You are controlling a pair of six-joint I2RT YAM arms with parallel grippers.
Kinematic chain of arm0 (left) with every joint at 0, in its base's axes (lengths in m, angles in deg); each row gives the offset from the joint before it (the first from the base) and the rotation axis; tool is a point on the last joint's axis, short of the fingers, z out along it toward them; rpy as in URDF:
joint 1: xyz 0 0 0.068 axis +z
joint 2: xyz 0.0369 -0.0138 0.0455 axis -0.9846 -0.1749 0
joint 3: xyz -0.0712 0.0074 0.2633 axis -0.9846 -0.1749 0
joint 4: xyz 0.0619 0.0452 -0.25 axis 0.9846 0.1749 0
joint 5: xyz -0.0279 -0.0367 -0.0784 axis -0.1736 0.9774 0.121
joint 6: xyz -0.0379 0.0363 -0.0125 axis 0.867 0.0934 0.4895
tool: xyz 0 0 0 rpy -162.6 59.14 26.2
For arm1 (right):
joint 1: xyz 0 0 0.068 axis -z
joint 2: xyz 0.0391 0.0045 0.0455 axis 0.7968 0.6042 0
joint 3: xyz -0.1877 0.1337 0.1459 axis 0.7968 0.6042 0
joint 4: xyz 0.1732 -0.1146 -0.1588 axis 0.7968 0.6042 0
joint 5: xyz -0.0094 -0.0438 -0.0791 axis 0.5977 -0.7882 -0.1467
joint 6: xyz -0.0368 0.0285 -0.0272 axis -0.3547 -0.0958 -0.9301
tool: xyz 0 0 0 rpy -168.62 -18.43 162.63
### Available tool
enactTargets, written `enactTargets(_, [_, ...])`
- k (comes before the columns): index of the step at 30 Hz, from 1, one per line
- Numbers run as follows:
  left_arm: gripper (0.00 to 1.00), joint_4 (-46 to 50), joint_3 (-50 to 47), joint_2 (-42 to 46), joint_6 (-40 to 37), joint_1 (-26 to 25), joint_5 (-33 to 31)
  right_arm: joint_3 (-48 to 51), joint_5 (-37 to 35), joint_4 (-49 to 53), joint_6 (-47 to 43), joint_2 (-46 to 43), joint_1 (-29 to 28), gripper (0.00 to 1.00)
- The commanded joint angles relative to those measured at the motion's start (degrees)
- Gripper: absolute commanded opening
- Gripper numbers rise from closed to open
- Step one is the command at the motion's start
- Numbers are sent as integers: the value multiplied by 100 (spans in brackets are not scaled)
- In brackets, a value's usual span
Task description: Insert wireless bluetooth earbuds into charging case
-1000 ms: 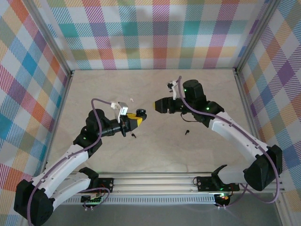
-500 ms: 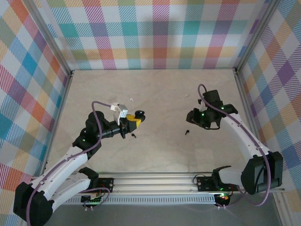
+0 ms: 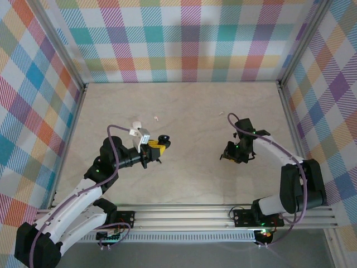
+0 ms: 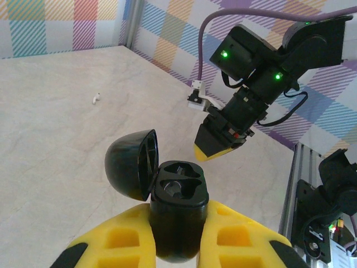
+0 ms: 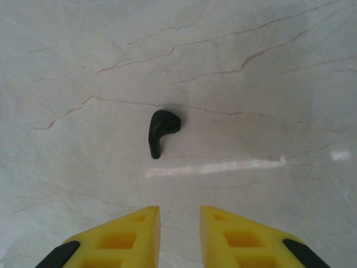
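Since a second ago the right gripper (image 5: pixel 179 215) has been swung from the table's middle down over a black earbud (image 5: pixel 162 132). Its jaws have been narrowed to a slim gap with nothing between them. The left gripper (image 3: pixel 158 146) is seen almost unmoved, clamped around the charging case (image 4: pixel 179 192). The case is glossy black and rounded, with its domed lid hinged open. Its wells look empty, though the dark plastic leaves this uncertain. The matte, comma-shaped earbud lies on the veined, marble-patterned table (image 5: pixel 268 67), just ahead of the yellow fingertips.
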Motion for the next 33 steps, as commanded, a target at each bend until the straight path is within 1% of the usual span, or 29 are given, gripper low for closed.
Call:
enactTargets(1, [0, -33, -60, 98, -144, -38, -87, 45, 124, -492, 133, 244, 16, 26])
enactTargets(4, [0, -41, -75, 80, -170, -38, -122, 51, 99, -592, 140, 389, 14, 27])
enactTargets(13, [0, -146, -46, -136, -216, -37, -142, 59, 181, -840, 118, 697, 14, 27])
enactTargets(20, [0, 108, 82, -216, -339, -38, -261, 39, 247, -935, 56, 882, 9, 32])
enactTargets(33, [0, 146, 69, -180, -333, -38, -280, -107, 349, -959, -1, 1161, 5, 30])
